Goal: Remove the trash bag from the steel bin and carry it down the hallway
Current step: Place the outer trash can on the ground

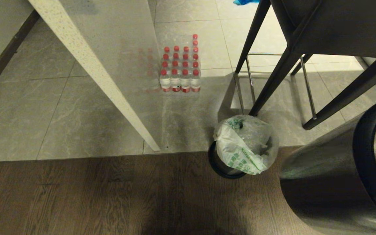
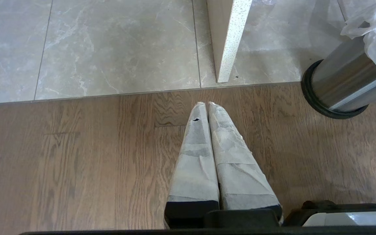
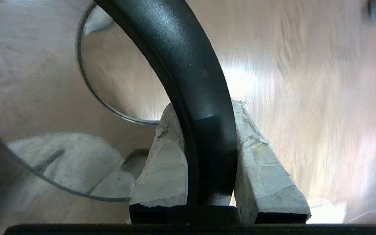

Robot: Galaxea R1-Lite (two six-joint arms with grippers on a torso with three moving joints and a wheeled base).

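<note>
A large steel cylinder (image 1: 318,182) with a black rim (image 3: 188,81) looms beside the bin (image 1: 222,166), its rim clamped by the right gripper (image 3: 204,124). The bin holds the green-printed bag (image 1: 245,143), draped over its edge. The left gripper (image 2: 206,105), fingers together, hangs over wood floor nearby.

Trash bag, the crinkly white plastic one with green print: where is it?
Head view, right of centre: the trash bag sits in the small round steel bin, at the tile-to-wood floor seam, by a dark chair leg.

Right fingers (image 3: 240,137) clamped (left (image 2: 207,104) together).
</note>
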